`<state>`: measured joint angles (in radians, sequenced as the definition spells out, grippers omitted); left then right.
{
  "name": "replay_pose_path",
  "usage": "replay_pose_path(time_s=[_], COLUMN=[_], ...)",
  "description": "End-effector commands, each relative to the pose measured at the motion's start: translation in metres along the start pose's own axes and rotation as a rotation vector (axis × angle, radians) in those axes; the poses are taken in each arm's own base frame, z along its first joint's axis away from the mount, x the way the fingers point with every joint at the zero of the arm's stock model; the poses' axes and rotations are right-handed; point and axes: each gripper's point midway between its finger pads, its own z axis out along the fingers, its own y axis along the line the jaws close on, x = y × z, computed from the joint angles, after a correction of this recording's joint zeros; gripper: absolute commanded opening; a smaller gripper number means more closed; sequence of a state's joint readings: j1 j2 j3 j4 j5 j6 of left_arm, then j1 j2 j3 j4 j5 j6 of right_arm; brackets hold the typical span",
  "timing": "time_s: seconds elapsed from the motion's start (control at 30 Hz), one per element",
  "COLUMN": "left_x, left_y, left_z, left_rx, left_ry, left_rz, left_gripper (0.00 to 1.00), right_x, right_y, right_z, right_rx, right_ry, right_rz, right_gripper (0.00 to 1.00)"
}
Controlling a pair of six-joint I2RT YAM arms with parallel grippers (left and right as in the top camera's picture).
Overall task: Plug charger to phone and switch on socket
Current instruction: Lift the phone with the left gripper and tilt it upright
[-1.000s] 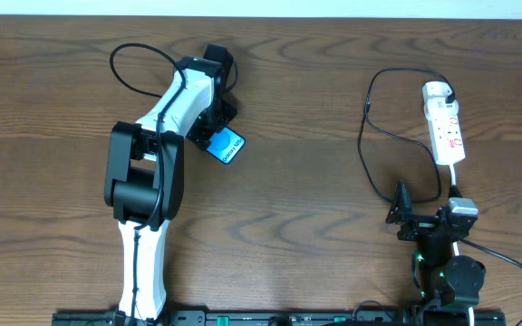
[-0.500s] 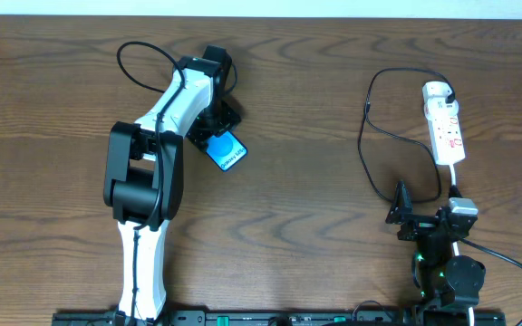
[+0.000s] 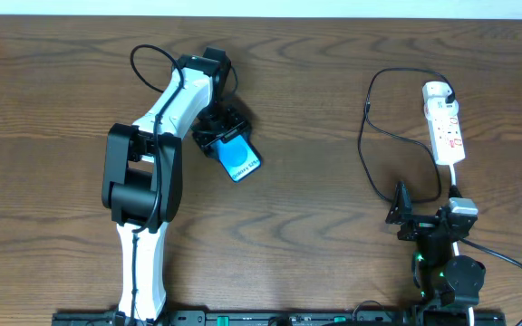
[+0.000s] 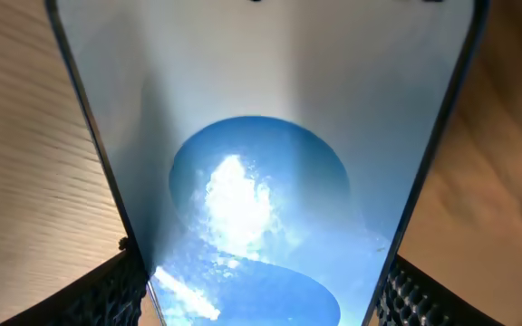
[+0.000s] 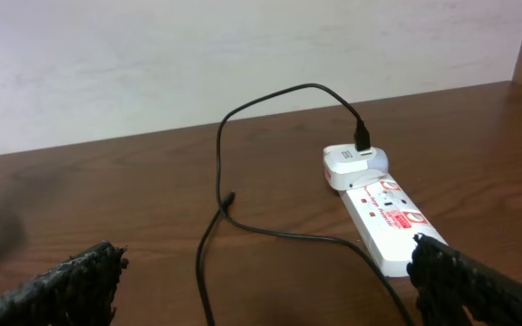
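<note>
Seen from overhead, the slim rectangular smartphone with a bright blue screen [image 3: 242,164] sits screen-up and askew, left of middle on the dark brown wooden counter [image 3: 315,199]. Its upper end is hidden under the left claw [image 3: 226,138], and whether it rests on the wood I cannot tell. Only the left wrist view shows the grip closely: the phone's long dark edges press against both black ribbed fingers [image 4: 116,294], so this claw is pinching the phone. The right wrist view shows the long thin black charger cable [image 5: 220,154] plugged into a white adapter [image 5: 352,167] at the far end of the white elongated power strip with red marks [image 5: 383,213]. Its small connector tip [image 5: 231,197] lies loose on the wood, while overhead the cable is a thin loop left of the strip. The white-and-black left arm [image 3: 143,181] reaches away from the near edge, bent at the elbow, wrist over the phone. The right claw [image 5: 265,276] is raised at the near right, spread wide with nothing between its fingers, facing the strip. The phone and the connector tip lie well apart.
</note>
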<state>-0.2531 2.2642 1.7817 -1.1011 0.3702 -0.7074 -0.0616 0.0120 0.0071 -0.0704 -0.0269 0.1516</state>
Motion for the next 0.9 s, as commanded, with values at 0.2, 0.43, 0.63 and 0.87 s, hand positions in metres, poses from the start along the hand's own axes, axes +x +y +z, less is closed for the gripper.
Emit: replay_pose_path(time_s=[0.2, 0.43, 0.63, 0.87], left_x=[0.048, 0.065, 0.079, 0.088], left_y=[-0.034, -0.044, -0.051, -0.059], left_z=[-0.023, -0.031, -0.038, -0.046], left_rx=[0.234, 0.316, 0.381, 0.447], left_ry=[0.211, 0.3, 0.372, 0.426], left_rz=[0.134, 0.17, 0.181, 0.186], left_gripper=[0.64, 0.64, 0.64, 0.64], right_x=[0.001, 0.001, 0.001, 0.001], right_y=[0.0, 0.0, 0.0, 0.0], right_z=[0.0, 0.0, 0.0, 0.0], right_rx=[-0.001, 0.0, 0.0, 0.0], right_ry=[0.002, 0.002, 0.002, 0.002], right_rz=[-0.004, -0.004, -0.004, -0.004], right_gripper=[0.99, 0.99, 0.99, 0.99])
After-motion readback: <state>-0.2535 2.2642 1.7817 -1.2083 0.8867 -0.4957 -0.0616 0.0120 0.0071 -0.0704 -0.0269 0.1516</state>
